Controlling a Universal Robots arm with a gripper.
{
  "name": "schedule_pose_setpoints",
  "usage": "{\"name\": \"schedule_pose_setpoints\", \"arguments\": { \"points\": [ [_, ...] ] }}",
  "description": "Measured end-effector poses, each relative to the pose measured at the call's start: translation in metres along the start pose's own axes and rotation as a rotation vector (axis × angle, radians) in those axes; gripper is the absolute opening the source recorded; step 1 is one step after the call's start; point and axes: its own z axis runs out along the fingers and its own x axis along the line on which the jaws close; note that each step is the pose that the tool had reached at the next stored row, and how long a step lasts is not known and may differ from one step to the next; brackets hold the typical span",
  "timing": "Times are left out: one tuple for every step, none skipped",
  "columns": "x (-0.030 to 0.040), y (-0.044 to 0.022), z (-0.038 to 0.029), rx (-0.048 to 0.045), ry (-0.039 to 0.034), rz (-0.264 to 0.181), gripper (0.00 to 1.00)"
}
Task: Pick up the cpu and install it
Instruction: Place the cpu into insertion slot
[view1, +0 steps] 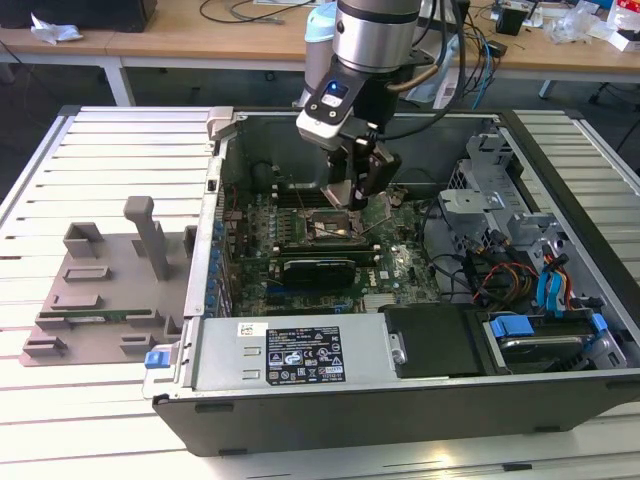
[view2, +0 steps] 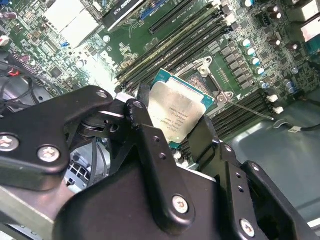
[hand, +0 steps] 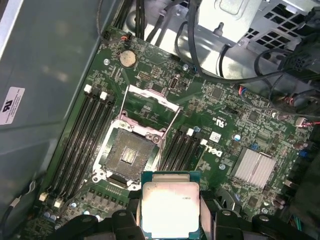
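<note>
The cpu (hand: 170, 207) sits clamped in the gripper (view1: 358, 192), near the open socket (hand: 127, 155). We see the computer case (view1: 560, 185) on a slatted table (view1: 100, 160), wooden desks (view1: 200, 40) behind, and a printed label (view1: 303, 355).

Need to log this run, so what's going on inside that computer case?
The arm's gripper is shut on the cpu, holding it by its edges between the jaws above the motherboard inside the open computer case. The cpu socket lies empty with its metal frame swung open, and the cpu is not yet seated in it.
</note>
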Motion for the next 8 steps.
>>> {"name": "schedule_pose_setpoints", "arguments": {
  "points": [
    [0.0000,0.0000,0.0000,0.0002,0.0002,0.005,0.55],
    [0.0000,0.0000,0.0000,0.0005,0.0007,0.012,0.55],
    [0.0000,0.0000,0.0001,0.0008,0.0010,0.019,0.55],
    [0.0000,0.0000,0.0001,0.0011,0.0015,0.028,0.55],
    [0.0000,0.0000,0.0001,0.0015,0.0021,0.040,0.55],
    [0.0000,0.0000,0.0001,0.0019,0.0026,0.048,0.55],
    [0.0000,0.0000,0.0002,0.0025,0.0034,0.063,0.55],
    [0.0000,0.0000,0.0002,0.0028,0.0039,0.072,0.55]
  ]
}}
